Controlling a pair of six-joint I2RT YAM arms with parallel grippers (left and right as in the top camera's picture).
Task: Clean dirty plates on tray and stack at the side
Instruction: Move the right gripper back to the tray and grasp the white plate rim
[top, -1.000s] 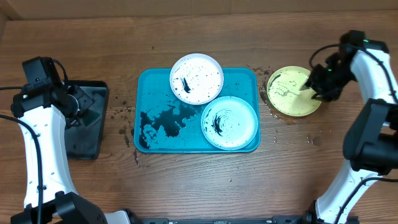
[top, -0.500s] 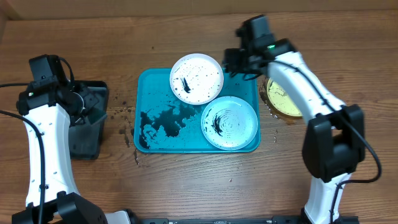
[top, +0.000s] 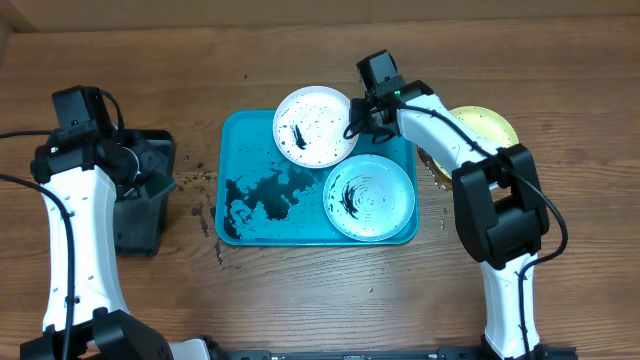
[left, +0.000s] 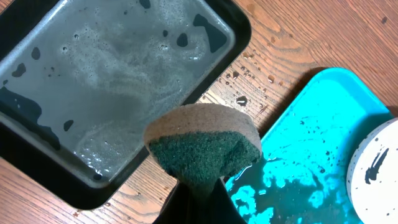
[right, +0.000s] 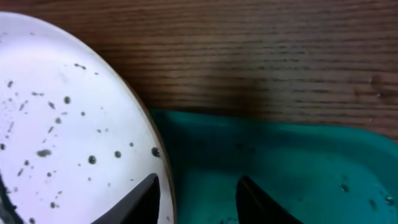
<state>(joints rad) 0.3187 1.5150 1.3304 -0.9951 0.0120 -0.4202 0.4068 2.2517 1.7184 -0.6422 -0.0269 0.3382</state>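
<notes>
Along the far edge of the turquoise tray (top: 245, 140), the speckled white plate (top: 316, 125) lies just to the left of the right gripper (top: 360, 116), whose spread fingers (right: 144, 194) straddle its right-hand rim, gripping nothing; the mint plate (top: 369, 197) sits close by on the tray and the yellow-green plate (top: 490, 125) off it, while the left gripper (left: 196, 202), well apart, pinches a green sponge (left: 205, 146) over the black tray (top: 135, 225) of soapy water

Worktop (top: 300, 300) of brown wood, matt, grain visible; tray (top: 240, 135) of turquoise plastic, glossy and wet; white plate (top: 316, 125), smooth, glossy, black-specked; black tray (left: 239, 34) at 9 o'clock, smooth plastic under soapy film; sponge (left: 205, 140), tan foam with rough dark-green scouring face.
</notes>
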